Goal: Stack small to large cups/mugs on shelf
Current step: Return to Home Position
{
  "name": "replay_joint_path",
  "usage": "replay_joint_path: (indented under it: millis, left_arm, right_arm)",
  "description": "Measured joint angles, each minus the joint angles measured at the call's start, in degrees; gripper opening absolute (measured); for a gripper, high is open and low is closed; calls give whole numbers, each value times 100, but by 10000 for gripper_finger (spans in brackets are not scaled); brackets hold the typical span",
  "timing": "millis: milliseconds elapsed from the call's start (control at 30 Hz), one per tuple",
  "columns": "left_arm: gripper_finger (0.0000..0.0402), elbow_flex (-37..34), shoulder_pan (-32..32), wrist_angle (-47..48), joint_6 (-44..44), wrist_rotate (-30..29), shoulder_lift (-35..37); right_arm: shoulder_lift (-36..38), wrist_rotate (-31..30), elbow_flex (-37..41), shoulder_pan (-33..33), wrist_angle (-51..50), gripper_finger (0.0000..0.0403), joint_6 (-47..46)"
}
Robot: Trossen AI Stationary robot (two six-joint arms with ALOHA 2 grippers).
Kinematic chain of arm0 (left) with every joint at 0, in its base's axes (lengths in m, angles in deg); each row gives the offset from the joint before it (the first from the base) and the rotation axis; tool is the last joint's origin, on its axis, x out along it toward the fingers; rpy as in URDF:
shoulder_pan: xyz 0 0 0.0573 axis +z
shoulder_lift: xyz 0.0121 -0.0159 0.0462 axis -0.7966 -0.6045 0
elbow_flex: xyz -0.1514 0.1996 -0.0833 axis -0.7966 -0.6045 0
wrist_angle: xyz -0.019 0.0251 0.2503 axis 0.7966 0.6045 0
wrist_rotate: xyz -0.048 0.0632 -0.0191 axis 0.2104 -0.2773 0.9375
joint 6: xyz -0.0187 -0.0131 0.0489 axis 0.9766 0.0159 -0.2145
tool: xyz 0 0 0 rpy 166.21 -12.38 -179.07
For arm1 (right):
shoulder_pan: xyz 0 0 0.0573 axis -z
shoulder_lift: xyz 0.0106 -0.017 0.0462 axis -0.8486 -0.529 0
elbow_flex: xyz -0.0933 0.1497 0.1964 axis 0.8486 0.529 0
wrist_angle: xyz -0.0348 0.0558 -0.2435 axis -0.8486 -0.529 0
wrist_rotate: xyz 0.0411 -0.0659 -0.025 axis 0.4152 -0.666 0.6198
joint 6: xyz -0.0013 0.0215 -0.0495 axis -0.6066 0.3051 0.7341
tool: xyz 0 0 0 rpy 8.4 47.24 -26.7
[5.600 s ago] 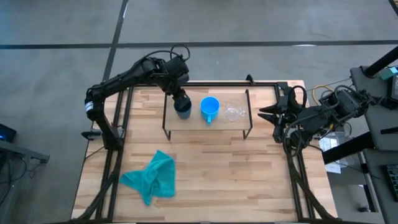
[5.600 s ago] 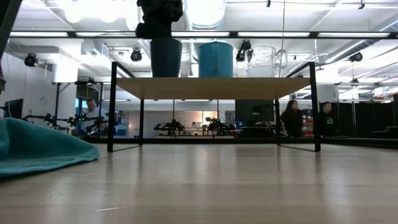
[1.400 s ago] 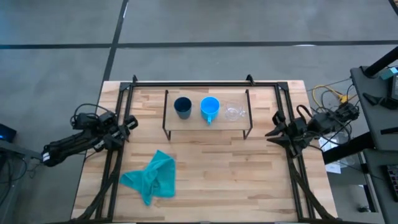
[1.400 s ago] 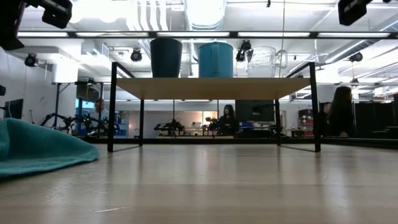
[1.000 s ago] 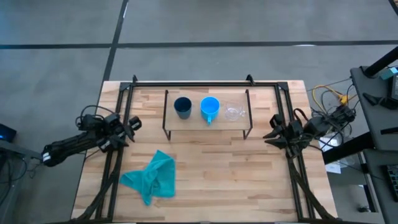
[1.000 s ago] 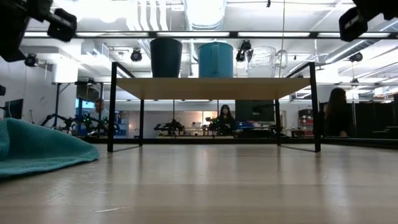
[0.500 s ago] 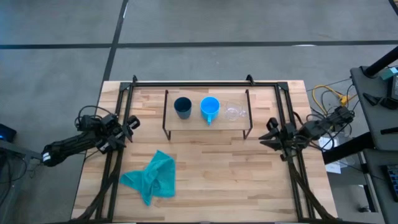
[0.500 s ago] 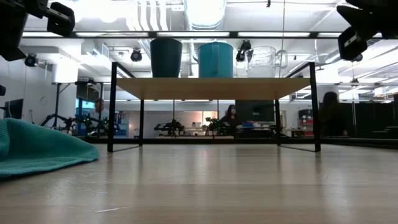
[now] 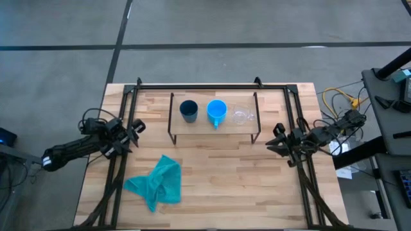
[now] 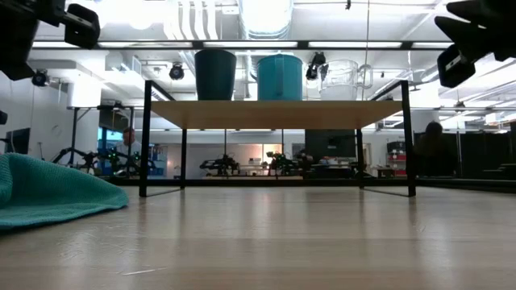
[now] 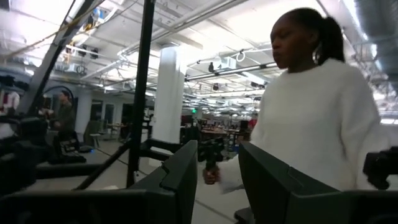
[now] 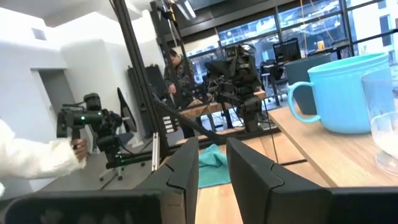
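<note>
Three cups stand in a row on the shelf's (image 9: 213,126) wood plank top (image 10: 274,113): the dark teal-black cup (image 9: 188,110) (image 10: 215,75), the bright blue handled mug (image 9: 216,111) (image 10: 280,77) and the clear glass one (image 9: 241,116) (image 10: 339,80). Each rests on its base, upright. My left gripper (image 9: 136,130) (image 11: 217,180) hovers at the table's left edge, open by a narrow gap and empty. My right gripper (image 9: 273,138) (image 12: 212,168) hovers inside the table's right edge, right of the shelf, also open and empty. Its wrist view shows the blue mug (image 12: 339,93) and the glass (image 12: 382,118).
A crumpled teal cloth (image 9: 156,182) (image 10: 48,189) lies on the near-left part of the table. Black frame rails (image 9: 122,154) run along the table's left, right and far edges. A person in a white top (image 11: 305,124) stands off the table's near side. Bare wood lies in front of the shelf.
My right gripper has moved down and a little toward the table's near side. The cups and the cloth have stayed where they were.
</note>
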Motion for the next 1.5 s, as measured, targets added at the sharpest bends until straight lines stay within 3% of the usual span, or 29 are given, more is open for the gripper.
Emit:
replay_joint_path:
  millis: [167,1500]
  left_arm:
    - [105,-2,0,1,-404,2,-62]
    - [105,-7,0,-10,-382,2,-64]
  right_arm:
    - [-12,1,0,0,-68,74,-2]
    - [-120,6,-4,0,-72,80,0]
